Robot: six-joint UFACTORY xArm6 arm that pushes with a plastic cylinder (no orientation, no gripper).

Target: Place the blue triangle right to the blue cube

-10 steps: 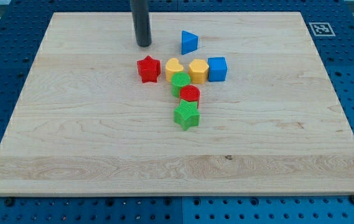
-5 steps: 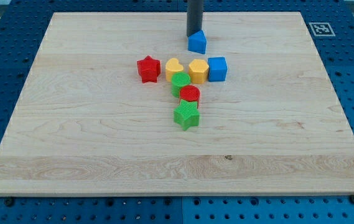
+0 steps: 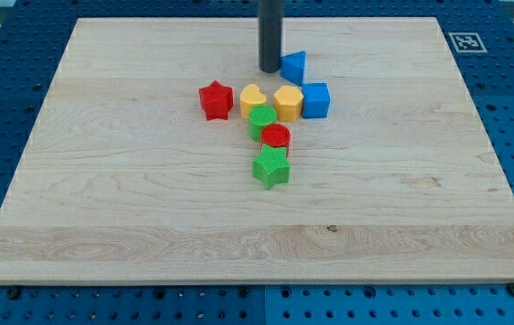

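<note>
The blue triangle [image 3: 294, 65] lies near the top middle of the wooden board [image 3: 130, 208], just above the blue cube [image 3: 315, 99] and slightly to its left. My tip [image 3: 269, 69] stands right at the triangle's left side, touching it or nearly so. The rod rises straight up out of the view's top.
A cluster sits left of and below the blue cube: a yellow hexagon [image 3: 287, 103], a yellow heart [image 3: 253, 97], a red star [image 3: 215, 99], a green block [image 3: 262, 121], a red block [image 3: 275, 137] and a green star [image 3: 271, 167]. A marker tag [image 3: 465, 41] is at the top right corner.
My tip moved from the left to the triangle's left side. The blue triangle shifted right and a little down, closer to the blue cube.
</note>
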